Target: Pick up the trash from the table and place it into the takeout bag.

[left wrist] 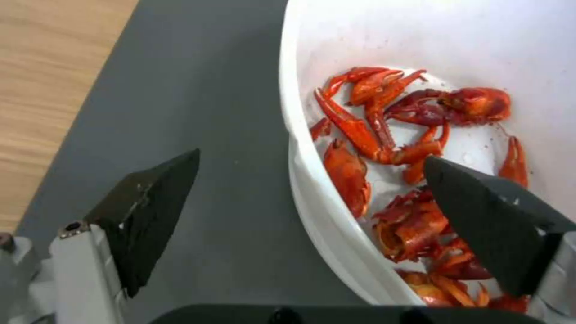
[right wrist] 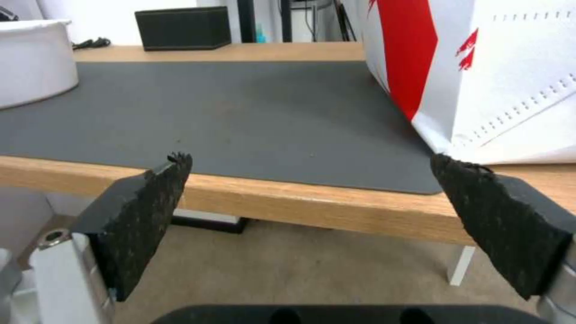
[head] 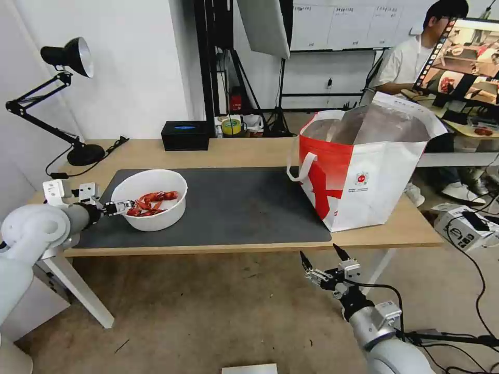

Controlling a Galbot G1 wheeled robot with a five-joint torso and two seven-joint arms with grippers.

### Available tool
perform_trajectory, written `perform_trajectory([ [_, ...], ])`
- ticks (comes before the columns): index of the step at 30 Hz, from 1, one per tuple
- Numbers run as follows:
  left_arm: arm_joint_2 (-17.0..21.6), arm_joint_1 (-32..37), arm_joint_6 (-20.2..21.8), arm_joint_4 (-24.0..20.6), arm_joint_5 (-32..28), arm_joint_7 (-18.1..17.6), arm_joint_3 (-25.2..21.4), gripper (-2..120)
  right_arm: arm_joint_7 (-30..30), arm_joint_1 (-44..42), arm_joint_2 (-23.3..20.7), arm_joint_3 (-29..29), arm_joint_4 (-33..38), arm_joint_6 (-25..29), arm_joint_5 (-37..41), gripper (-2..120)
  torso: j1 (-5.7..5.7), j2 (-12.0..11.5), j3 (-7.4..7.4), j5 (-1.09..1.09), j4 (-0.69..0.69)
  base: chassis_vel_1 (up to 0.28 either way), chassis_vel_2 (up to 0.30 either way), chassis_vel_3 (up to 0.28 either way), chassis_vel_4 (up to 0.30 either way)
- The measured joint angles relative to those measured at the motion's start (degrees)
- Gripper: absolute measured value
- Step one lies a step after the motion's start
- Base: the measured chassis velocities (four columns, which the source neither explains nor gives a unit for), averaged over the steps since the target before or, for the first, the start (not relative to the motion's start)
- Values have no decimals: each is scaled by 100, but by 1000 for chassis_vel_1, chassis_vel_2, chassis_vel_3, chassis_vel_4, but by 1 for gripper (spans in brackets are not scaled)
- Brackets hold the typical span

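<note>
A white round bowl (head: 156, 213) of red crayfish shells (head: 153, 201), the trash, sits on the left part of the dark grey mat (head: 234, 208) on the table (head: 234, 150). My left gripper (head: 122, 208) is open at the bowl's left rim. In the left wrist view the gripper (left wrist: 312, 158) straddles the bowl's (left wrist: 336, 243) wall, one finger over the mat (left wrist: 198, 90), the other over the shells (left wrist: 384, 112). The red-and-white takeout bag (head: 364, 176) stands open at the table's right end. My right gripper (head: 319, 251) hangs open below the table's front edge, with nothing in it (right wrist: 310, 158).
A black desk lamp (head: 73, 57) stands at the table's back left corner, a black box (head: 185, 135) at the back edge. A person sits at a desk behind the bag. Cables and a white device (head: 462, 223) lie on the floor at the right.
</note>
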Motion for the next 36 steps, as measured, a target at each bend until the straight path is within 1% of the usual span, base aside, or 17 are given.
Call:
perform_trajectory([
  [4, -49, -84, 0, 65, -95, -50, 75, 96, 0, 0, 0, 0, 0, 0, 0, 100, 0, 0, 0, 0, 0, 0, 0, 0, 0],
  [7, -91, -201, -10, 164, -223, -128, 157, 80, 0, 0, 0, 0, 0, 0, 0, 100, 0, 0, 0, 0, 0, 0, 0, 0, 0],
  [8, -91, -201, -10, 164, -223, -128, 157, 80, 0, 0, 0, 0, 0, 0, 0, 100, 0, 0, 0, 0, 0, 0, 0, 0, 0],
  [11, -91, -270, -21, 202, -478, -129, 166, 67, 0, 0, 0, 0, 0, 0, 0, 100, 0, 0, 0, 0, 0, 0, 0, 0, 0],
  [12, -91, -270, -21, 202, -478, -129, 166, 67, 0, 0, 0, 0, 0, 0, 0, 100, 0, 0, 0, 0, 0, 0, 0, 0, 0],
  [15, -76, -300, -29, 225, -614, -129, 192, 52, 0, 0, 0, 0, 0, 0, 0, 100, 0, 0, 0, 0, 0, 0, 0, 0, 0],
  [16, -76, -300, -29, 225, -614, -129, 192, 52, 0, 0, 0, 0, 0, 0, 0, 100, 0, 0, 0, 0, 0, 0, 0, 0, 0],
  [18, -66, -302, -34, 225, -658, -130, 196, 41, 0, 0, 0, 0, 0, 0, 0, 100, 0, 0, 0, 0, 0, 0, 0, 0, 0],
  [19, -66, -302, -34, 225, -658, -130, 196, 41, 0, 0, 0, 0, 0, 0, 0, 100, 0, 0, 0, 0, 0, 0, 0, 0, 0],
  [22, -60, -280, -39, 197, -791, -178, 183, 27, 0, 0, 0, 0, 0, 0, 0, 100, 0, 0, 0, 0, 0, 0, 0, 0, 0],
  [23, -60, -280, -39, 197, -791, -178, 183, 27, 0, 0, 0, 0, 0, 0, 0, 100, 0, 0, 0, 0, 0, 0, 0, 0, 0],
  [26, -62, -265, -41, 198, -815, -179, 173, 14, 0, 0, 0, 0, 0, 0, 0, 100, 0, 0, 0, 0, 0, 0, 0, 0, 0],
  [27, -62, -265, -41, 198, -815, -179, 173, 14, 0, 0, 0, 0, 0, 0, 0, 100, 0, 0, 0, 0, 0, 0, 0, 0, 0],
  [28, -64, -264, -41, 199, -827, -178, 170, 11, 0, 0, 0, 0, 0, 0, 0, 100, 0, 0, 0, 0, 0, 0, 0, 0, 0],
  [29, -84, -266, -42, 203, -910, -176, 145, 4, 0, 0, 0, 0, 0, 0, 0, 100, 0, 0, 0, 0, 0, 0, 0, 0, 0],
  [30, -128, -284, -43, 204, -1065, -188, 97, 0, 0, 0, 0, 0, 0, 0, 0, 100, 0, 0, 0, 0, 0, 0, 0, 0, 0],
  [36, -235, -424, -46, 159, -1249, -260, 66, 0, 0, 0, 0, 0, 0, 0, 0, 100, 0, 0, 0, 0, 0, 0, 0, 0, 0],
])
